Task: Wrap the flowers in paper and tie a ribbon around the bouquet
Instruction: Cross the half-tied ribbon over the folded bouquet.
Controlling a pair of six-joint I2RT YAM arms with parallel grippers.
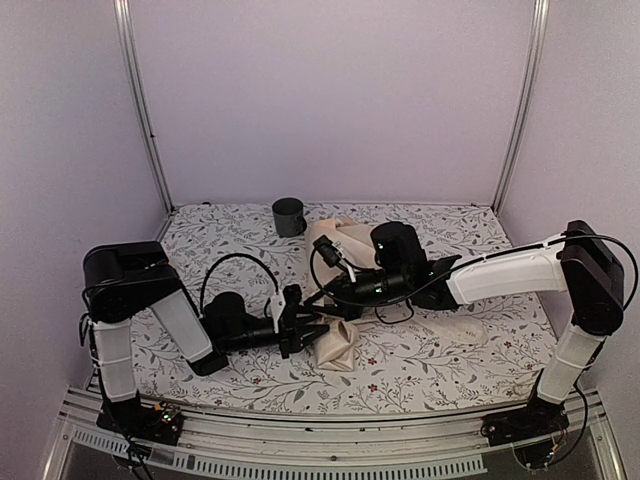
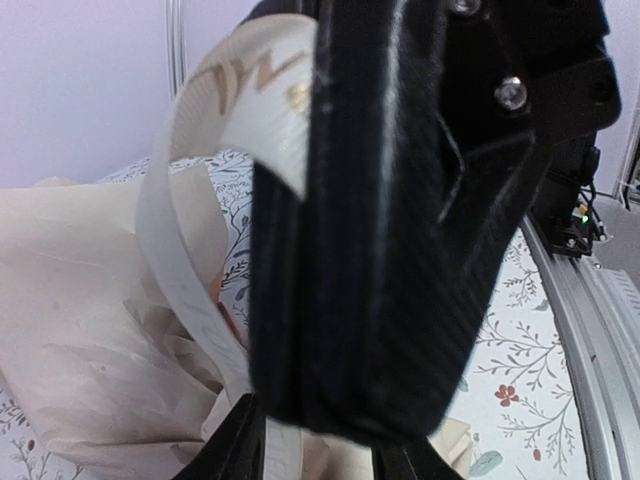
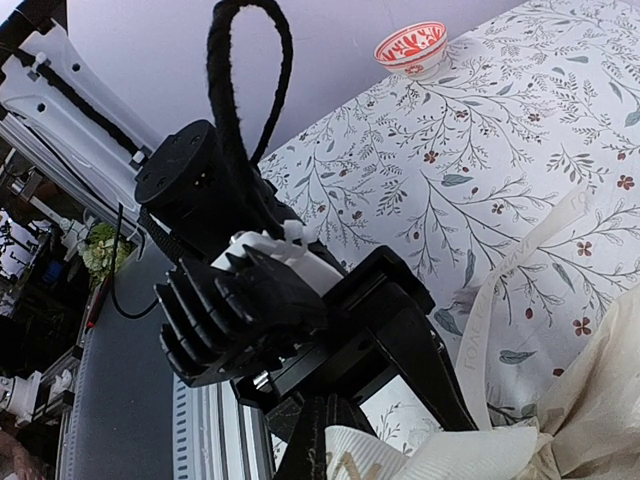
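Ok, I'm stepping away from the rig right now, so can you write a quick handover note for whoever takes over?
Left pincer: open, jaws either side of the ribbon, at the bouquet's narrow end.
Right pincer: shut, apparently pinching the ribbon, just beyond the left one.
Bouquet: lying mid-table, paper wrapped round; flowers out of sight inside.
Done: wrapping.
Left to do: no knot visible, so the ribbon needs tying round the bundle.

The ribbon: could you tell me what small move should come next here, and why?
Probably close the left gripper on the ribbon: its fingers stand apart with a strand running down between them, the right gripper pinches the ribbon further along, and the bouquet lies just beyond.
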